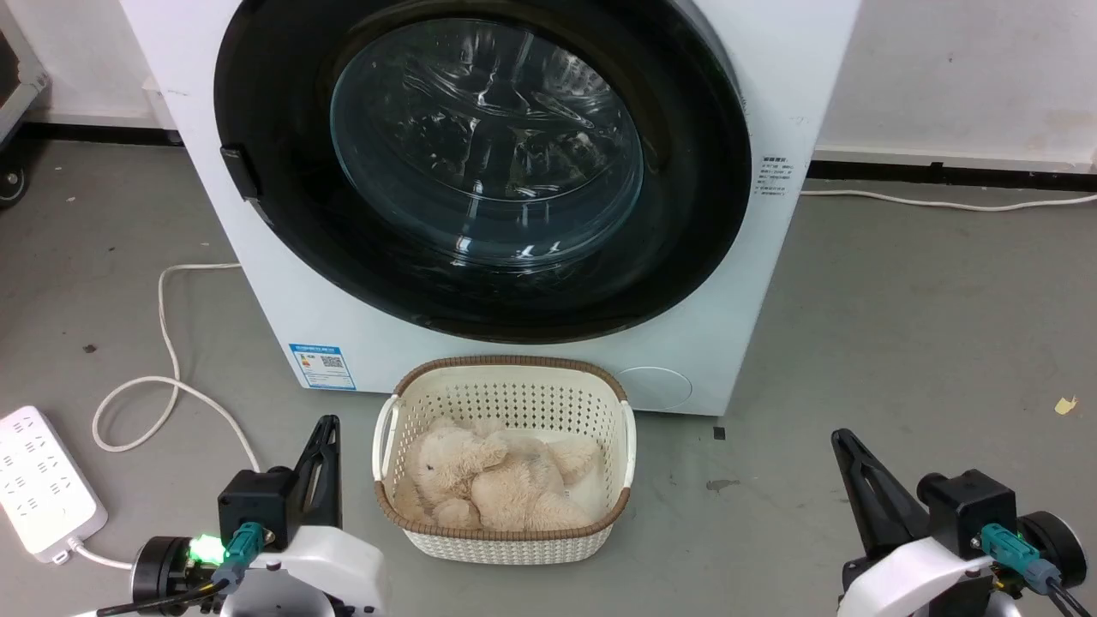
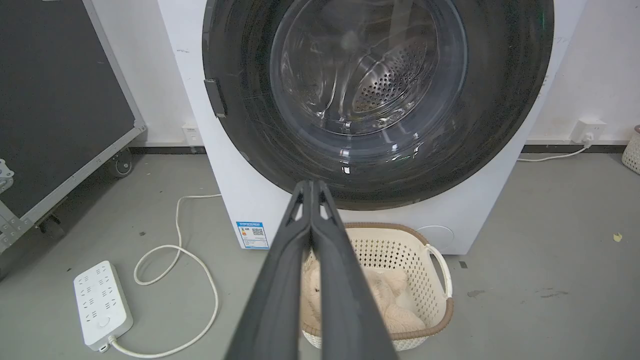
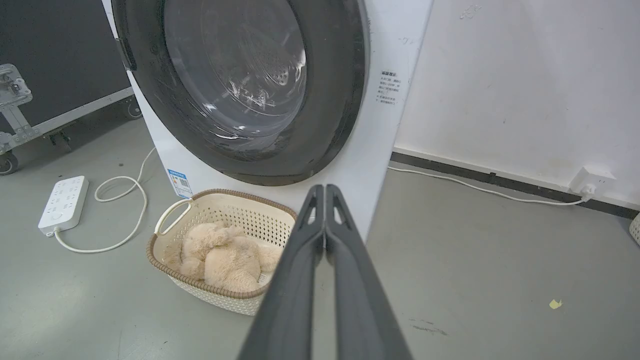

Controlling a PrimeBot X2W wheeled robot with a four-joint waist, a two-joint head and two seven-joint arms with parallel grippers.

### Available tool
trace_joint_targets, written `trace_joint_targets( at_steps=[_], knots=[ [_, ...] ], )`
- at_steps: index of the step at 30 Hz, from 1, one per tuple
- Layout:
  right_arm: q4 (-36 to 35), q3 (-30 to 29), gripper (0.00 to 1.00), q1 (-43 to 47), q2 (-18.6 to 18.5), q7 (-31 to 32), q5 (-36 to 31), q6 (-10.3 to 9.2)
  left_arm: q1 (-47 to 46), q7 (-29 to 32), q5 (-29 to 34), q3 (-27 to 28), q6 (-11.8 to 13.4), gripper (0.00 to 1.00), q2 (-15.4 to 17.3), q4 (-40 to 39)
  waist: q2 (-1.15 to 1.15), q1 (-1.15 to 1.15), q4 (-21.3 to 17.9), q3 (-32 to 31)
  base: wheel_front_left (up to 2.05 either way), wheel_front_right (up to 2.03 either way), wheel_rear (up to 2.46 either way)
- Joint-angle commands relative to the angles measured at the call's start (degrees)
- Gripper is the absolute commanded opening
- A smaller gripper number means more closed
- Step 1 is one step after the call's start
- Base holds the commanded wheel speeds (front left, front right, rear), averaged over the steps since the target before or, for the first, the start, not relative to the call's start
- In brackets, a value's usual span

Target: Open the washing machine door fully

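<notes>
The white washing machine (image 1: pixel 480 343) stands straight ahead on the grey floor. Its round glossy black washing machine door (image 1: pixel 266 111) with a bulging clear glass window lies flat against the front, closed, with a small handle tab (image 1: pixel 241 171) at its left rim. The same door (image 2: pixel 250 130) fills the top of the left wrist view, and in the right wrist view the door (image 3: pixel 335 100) sits upper left. My left gripper (image 1: pixel 326 422) rests low at the left, shut and empty, fingertips (image 2: pixel 311 183) pressed together. My right gripper (image 1: pixel 838 435) rests low at the right, shut and empty too.
A cream laundry basket (image 1: pixel 506 381) holding a beige plush toy (image 1: pixel 488 480) sits on the floor right before the machine. A white power strip (image 1: pixel 38 484) and looped cable (image 1: pixel 163 343) lie at the left. A dark wheeled case (image 2: pixel 50 100) stands far left.
</notes>
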Motion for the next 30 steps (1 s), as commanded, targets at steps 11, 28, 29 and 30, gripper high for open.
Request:
trace_joint_targets(
  at_steps=[11, 28, 29, 30],
  knots=[
    [0.15, -0.03, 0.00, -0.68, 0.25, 0.04, -0.43, -0.09, 1.05, 0.02, 0.51, 0.04, 0.16, 0.00, 0.05, -0.21, 0.00, 0.00, 0.00, 0.00, 0.00, 0.00, 0.00],
    [0.15, -0.03, 0.00, -0.68, 0.25, 0.04, -0.43, -0.09, 1.05, 0.02, 0.51, 0.04, 0.16, 0.00, 0.05, -0.21, 0.00, 0.00, 0.00, 0.00, 0.00, 0.00, 0.00],
    [0.15, -0.03, 0.00, -0.68, 0.25, 0.04, -0.43, -0.09, 1.05, 0.02, 0.51, 0.04, 0.16, 0.00, 0.05, -0.21, 0.00, 0.00, 0.00, 0.00, 0.00, 0.00, 0.00],
    [0.15, -0.03, 0.00, -0.68, 0.25, 0.04, -0.43, -0.09, 1.05, 0.02, 0.51, 0.04, 0.16, 0.00, 0.05, -0.21, 0.00, 0.00, 0.00, 0.00, 0.00, 0.00, 0.00]
  ],
)
